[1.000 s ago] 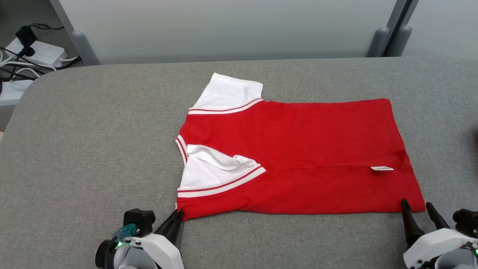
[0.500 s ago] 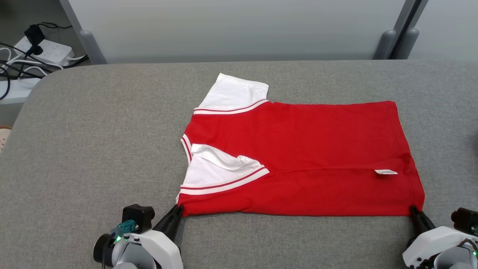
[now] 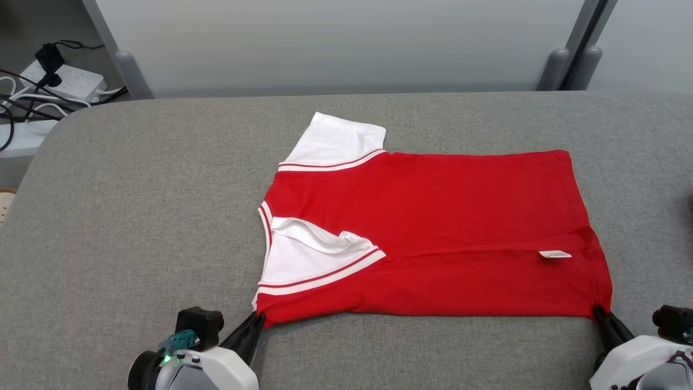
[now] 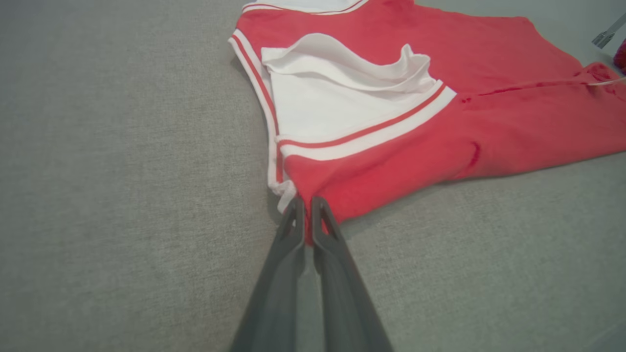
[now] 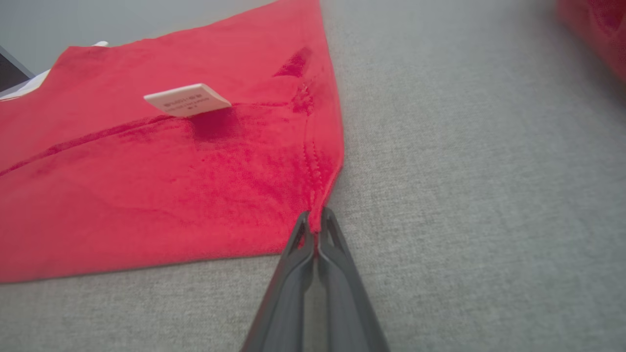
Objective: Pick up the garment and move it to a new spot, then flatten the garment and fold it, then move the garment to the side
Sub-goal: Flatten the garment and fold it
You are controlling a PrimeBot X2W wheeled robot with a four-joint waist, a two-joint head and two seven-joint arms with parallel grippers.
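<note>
Folding seems in hand: left tool [image 3: 259,319] pinches the near-left corner of the garment [image 3: 433,227], right tool [image 3: 598,310] the near-right; next, both should pull the garment flat toward the near edge.

The garment [image 3: 433,227] is soft, matt knitted cloth, red on the body and white on the sleeves with striped trim. It looks faintly fuzzy up close and is lightly creased near its right hem, where a small white label [image 3: 554,254] of stiffer, smooth material stands off it. The counter [image 3: 135,216] is covered in coarse grey woven fabric, matt and slightly rough, while the left end effector [image 3: 259,317] and right end effector [image 3: 598,310] have smooth, dark, matt plastic-looking fingers [image 4: 288,274] on glossy white plastic housings [image 3: 216,368].
</note>
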